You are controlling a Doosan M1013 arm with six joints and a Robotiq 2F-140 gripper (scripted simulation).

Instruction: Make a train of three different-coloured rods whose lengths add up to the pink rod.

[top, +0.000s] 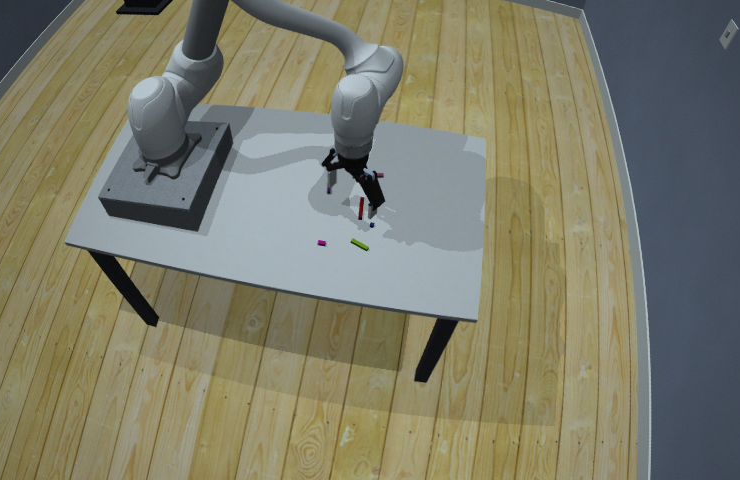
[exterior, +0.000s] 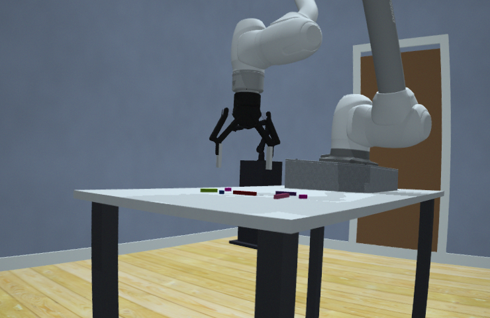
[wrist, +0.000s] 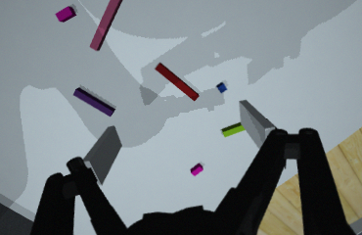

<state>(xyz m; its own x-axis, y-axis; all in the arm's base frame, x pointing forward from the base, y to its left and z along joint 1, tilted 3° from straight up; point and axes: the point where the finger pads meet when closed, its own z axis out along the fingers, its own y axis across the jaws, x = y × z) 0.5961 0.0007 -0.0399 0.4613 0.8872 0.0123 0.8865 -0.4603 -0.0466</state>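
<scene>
My gripper (exterior: 244, 163) is open and empty and hangs well above the table; it also shows in the overhead view (top: 353, 195) and in the wrist view (wrist: 179, 139). All rods lie flat and apart on the white table. In the wrist view the pink rod (wrist: 106, 23) lies at the top, with a magenta rod (wrist: 66, 14) to its left. The purple rod (wrist: 94, 102), the red rod (wrist: 176, 81) and the small blue rod (wrist: 221, 87) lie in the middle. The lime rod (wrist: 233, 129) is partly hidden behind one finger. A second magenta rod (wrist: 197, 169) lies nearest the camera.
The arm's grey base block (top: 167, 172) stands on the table's left end. The rods cluster around the table's middle, with the lime rod (top: 359, 244) and a magenta rod (top: 321, 242) nearest the front edge. A wooden floor surrounds the table.
</scene>
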